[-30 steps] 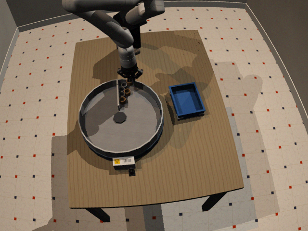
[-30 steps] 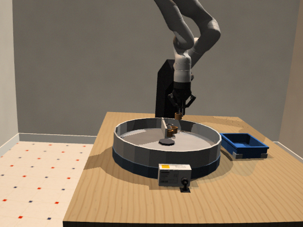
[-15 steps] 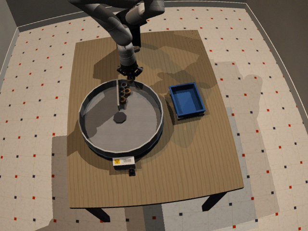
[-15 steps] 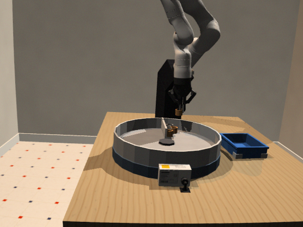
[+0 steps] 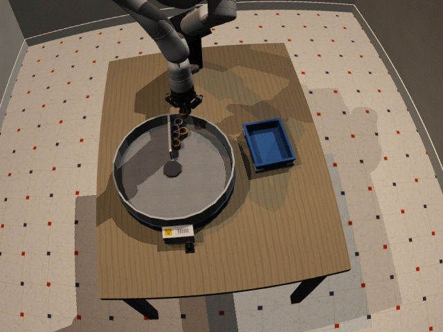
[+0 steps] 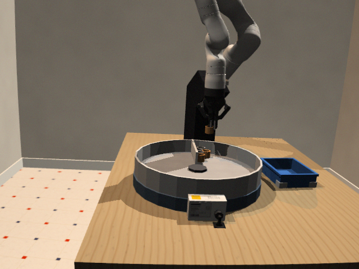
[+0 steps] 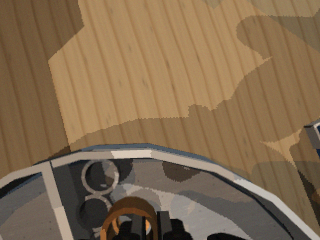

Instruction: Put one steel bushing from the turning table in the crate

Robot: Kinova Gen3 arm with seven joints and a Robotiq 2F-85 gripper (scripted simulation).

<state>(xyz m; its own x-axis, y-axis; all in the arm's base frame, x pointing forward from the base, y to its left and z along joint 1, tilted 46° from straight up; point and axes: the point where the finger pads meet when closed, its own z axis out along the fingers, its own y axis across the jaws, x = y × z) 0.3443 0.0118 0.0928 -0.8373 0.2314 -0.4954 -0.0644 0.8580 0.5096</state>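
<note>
My gripper is shut on an orange-brown bushing and holds it in the air above the far rim of the round grey turning table. The held bushing also shows at the bottom of the wrist view. On the table, beside an upright divider, lie grey steel bushings and two orange-brown ones. Two grey rings show below me in the wrist view. The blue crate stands to the right of the table and holds nothing.
A white control box with a black knob sits at the turning table's near edge. The arm's black base column stands behind the table. The table's rim wall is raised.
</note>
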